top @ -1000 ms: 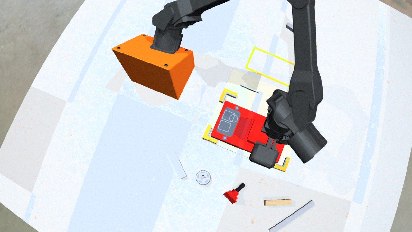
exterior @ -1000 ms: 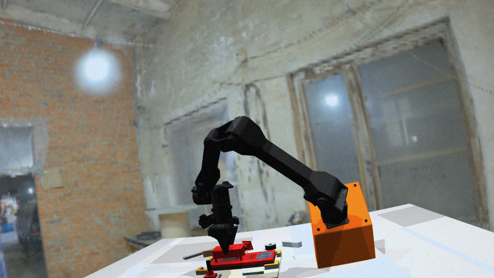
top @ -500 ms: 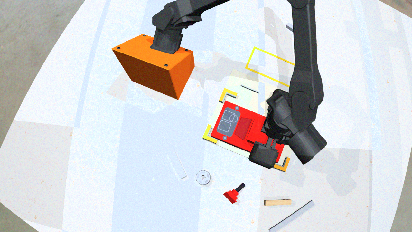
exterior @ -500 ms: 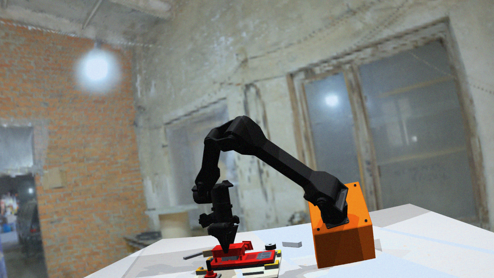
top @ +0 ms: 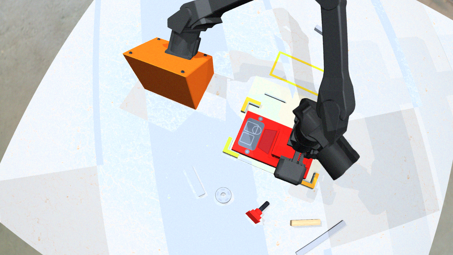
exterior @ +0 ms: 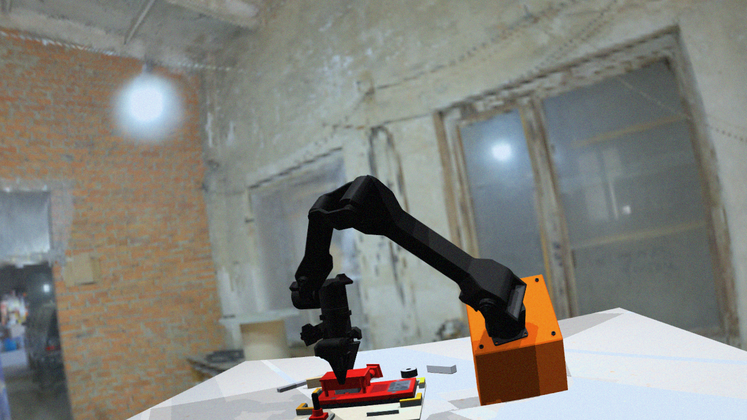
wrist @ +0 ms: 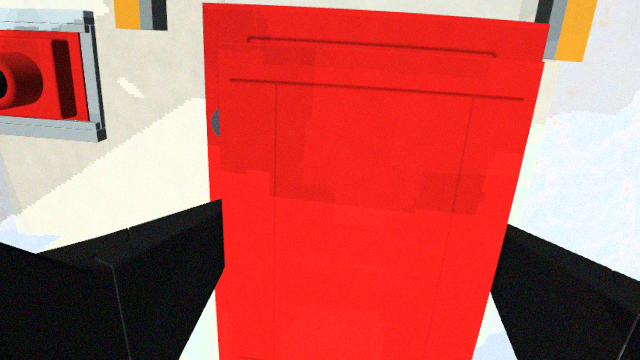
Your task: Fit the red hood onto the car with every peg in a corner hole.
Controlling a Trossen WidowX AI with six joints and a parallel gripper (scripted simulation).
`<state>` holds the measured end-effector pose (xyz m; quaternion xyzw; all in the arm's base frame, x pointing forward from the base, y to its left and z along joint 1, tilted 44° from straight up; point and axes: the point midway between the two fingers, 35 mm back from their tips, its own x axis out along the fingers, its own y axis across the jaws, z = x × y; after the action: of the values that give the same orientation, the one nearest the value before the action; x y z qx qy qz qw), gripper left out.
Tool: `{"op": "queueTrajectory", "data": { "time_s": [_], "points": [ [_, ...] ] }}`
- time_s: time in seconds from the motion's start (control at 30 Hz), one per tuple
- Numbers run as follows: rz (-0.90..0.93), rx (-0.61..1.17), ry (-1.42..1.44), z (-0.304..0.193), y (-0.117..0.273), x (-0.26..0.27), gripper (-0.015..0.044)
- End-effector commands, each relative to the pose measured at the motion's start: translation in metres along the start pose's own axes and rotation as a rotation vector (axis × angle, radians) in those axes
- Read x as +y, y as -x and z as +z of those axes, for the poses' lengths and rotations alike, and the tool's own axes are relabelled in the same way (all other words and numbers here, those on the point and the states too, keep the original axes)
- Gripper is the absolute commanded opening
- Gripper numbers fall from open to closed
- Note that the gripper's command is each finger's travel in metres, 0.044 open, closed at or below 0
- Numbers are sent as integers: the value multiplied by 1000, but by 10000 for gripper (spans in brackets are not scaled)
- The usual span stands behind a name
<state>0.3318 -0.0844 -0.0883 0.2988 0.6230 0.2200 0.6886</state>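
Observation:
My gripper (wrist: 358, 225) is shut on the red hood (wrist: 370, 200), with one black finger on each long side. In the overhead view the gripper (top: 292, 155) and hood (top: 281, 145) are low over the right part of the red chassis (top: 262, 139). A flat grey panel lies uncovered at the chassis's left end, with a round grey fitting behind it and another (top: 247, 151) in front. The side view shows the fingertips (exterior: 339, 377) on the hood (exterior: 351, 382) above the chassis (exterior: 383, 389). I cannot tell whether hood and deck touch.
The jig has a cream plate and yellow and orange corner brackets (top: 250, 104) (top: 310, 181). The arm's orange base box (top: 171, 72) stands at the back left. A washer (top: 223, 194), a red-headed tool (top: 256, 214), a wooden block (top: 305, 222) and grey strips (top: 321, 237) lie in front.

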Motion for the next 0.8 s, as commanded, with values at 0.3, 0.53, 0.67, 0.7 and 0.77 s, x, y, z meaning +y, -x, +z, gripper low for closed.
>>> {"op": "queueTrajectory", "data": {
  "time_s": [0.3, 0.53, 0.67, 0.7, 0.77],
  "points": [
    [1, -1, -4, 0, -6, 0, 0],
    [1, -1, -4, -1, -9, 0, 0],
    [1, -1, -4, -1, -10, 1, 0],
    [1, -1, -4, -1, -11, 1, 0],
    [1, -2, -5, -1, -12, 1, 0]
  ]
}}
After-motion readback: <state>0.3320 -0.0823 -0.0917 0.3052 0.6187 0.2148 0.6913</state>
